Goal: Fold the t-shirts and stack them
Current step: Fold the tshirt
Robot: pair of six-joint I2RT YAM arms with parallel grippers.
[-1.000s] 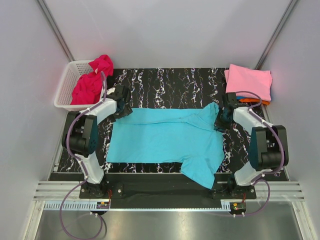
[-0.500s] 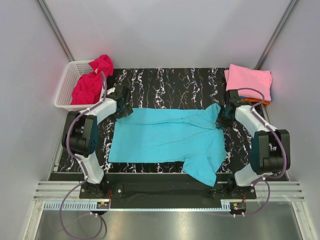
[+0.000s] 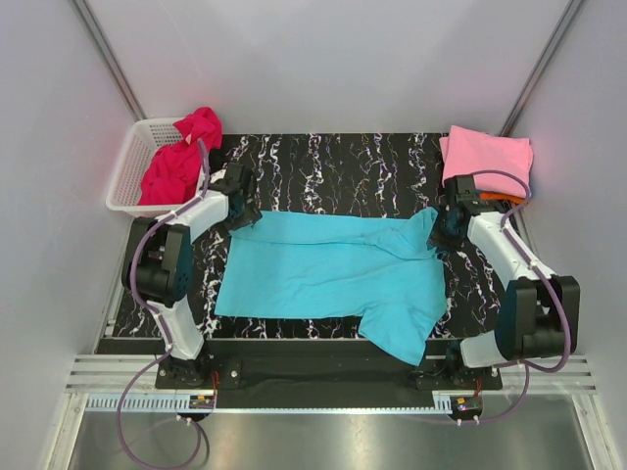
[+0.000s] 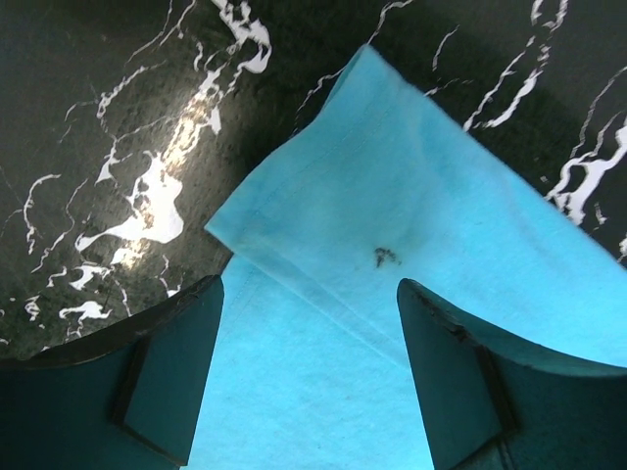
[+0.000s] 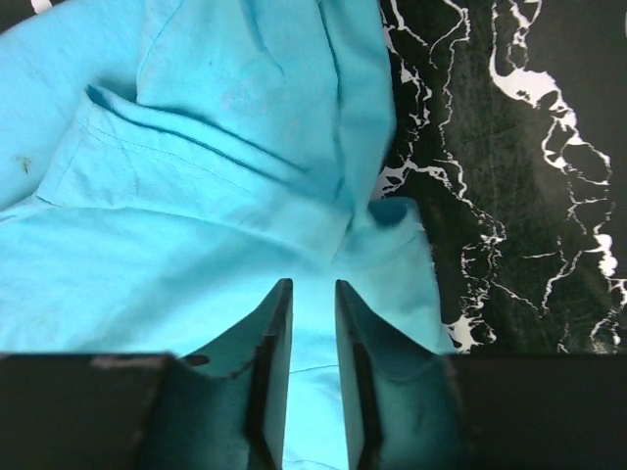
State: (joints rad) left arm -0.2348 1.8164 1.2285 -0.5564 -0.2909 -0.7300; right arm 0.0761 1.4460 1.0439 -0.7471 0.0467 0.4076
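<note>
Though the overhead view hides my jaws, the wrist cameras show them: my left gripper (image 4: 309, 294) gapes wide over a hemmed corner of the turquoise t-shirt (image 3: 333, 274), spread wrinkled on the glossy black-marbled table (image 3: 333, 162); my right gripper (image 5: 311, 289) stands narrowly parted, seemingly pinching nothing.

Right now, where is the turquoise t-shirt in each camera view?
Top external: turquoise t-shirt spread across the middle of the table.
Left wrist: its corner fills the centre and lower right.
Right wrist: rumpled cloth fills left and centre.
Shared landmark: black marbled tabletop.
</note>
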